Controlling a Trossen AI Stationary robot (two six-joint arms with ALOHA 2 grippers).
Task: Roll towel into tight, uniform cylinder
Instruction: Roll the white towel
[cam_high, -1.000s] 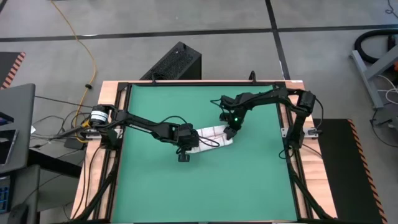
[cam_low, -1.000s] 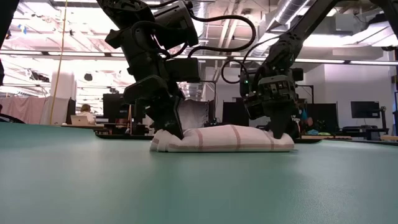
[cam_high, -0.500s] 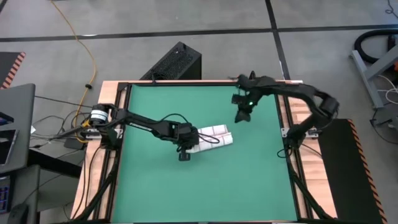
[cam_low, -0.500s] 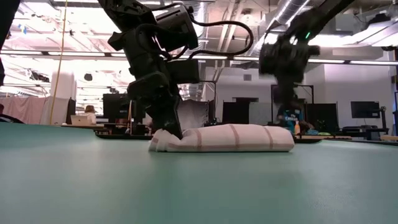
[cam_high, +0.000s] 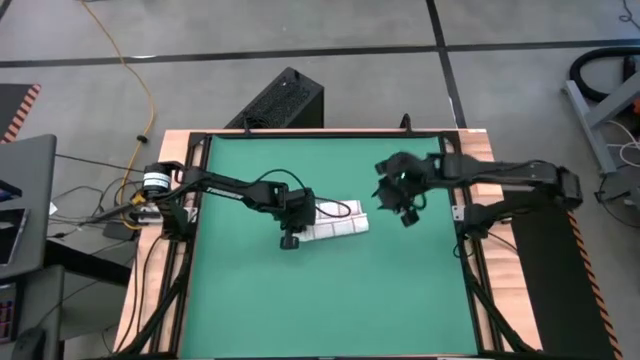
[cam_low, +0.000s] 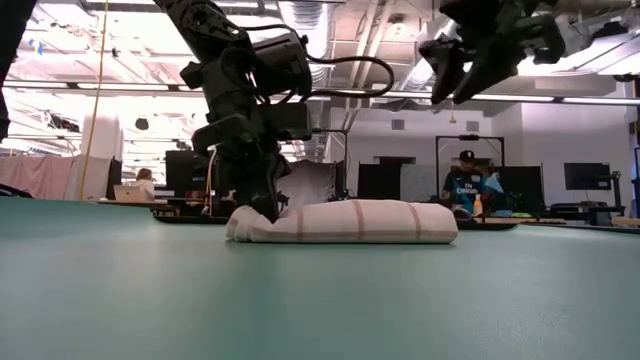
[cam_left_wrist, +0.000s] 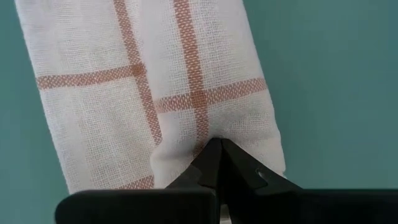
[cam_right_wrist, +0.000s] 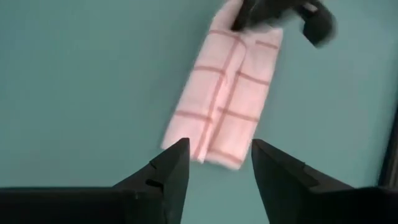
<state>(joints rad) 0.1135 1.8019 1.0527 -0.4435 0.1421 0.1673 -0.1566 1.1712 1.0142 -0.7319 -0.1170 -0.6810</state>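
High view: the towel (cam_high: 335, 223) lies folded near the middle of the green mat (cam_high: 250, 300). The left gripper (cam_left_wrist: 214, 155) pinches one end of it, fingers closed on the cloth. The right gripper (cam_right_wrist: 214, 165) hangs above the mat, partly open and empty. To finish well, I'd keep that end tucked and press evenly. Thin, soft weave, red grid lines, a flattish strip rather than a roll.
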